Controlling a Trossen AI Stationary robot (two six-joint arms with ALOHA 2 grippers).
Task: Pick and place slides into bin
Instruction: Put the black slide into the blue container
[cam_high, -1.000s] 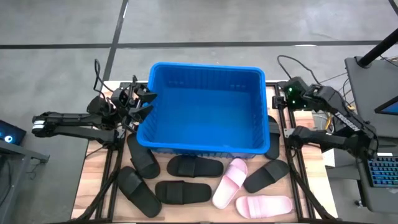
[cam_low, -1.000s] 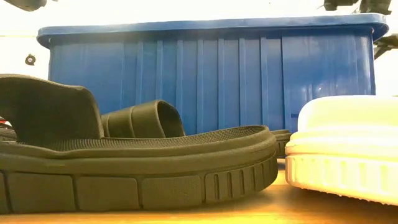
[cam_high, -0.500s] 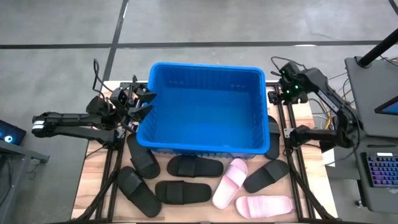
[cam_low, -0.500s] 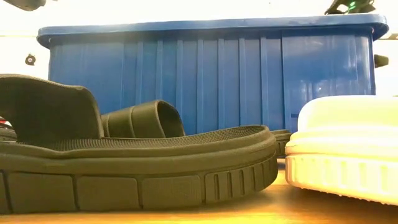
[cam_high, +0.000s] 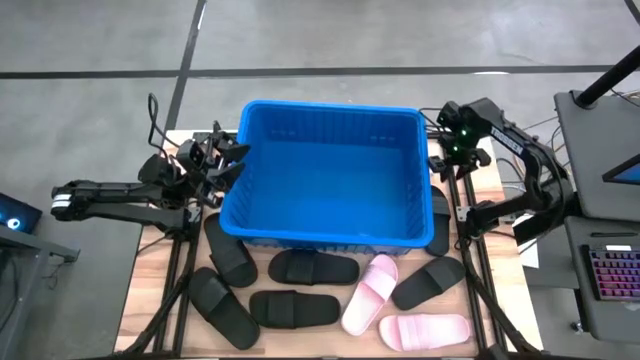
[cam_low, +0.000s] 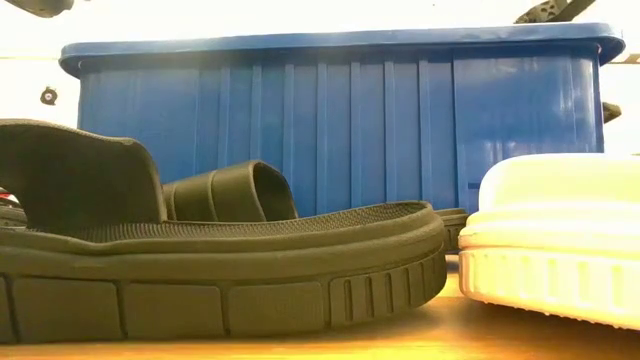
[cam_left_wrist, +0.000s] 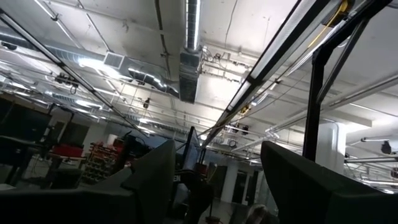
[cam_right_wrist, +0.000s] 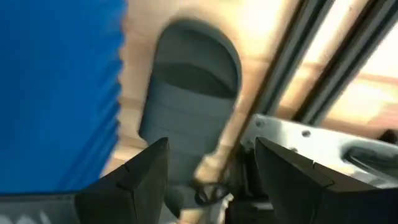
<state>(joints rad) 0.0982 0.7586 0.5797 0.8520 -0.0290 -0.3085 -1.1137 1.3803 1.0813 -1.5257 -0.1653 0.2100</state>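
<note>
We hover our right hand, fingers apart, over a black slide beside the bin to grasp it; left hand waits spread

The left arm lay extended across the table's left side, its left gripper raised, tilted upward, fingers spread apart. The right arm was folded at the table's right edge, its right gripper pointed downward, fingers parted and empty.

Bright blue ribbed bin, matte black slides, two pale pink slides, light wood bench.
</note>
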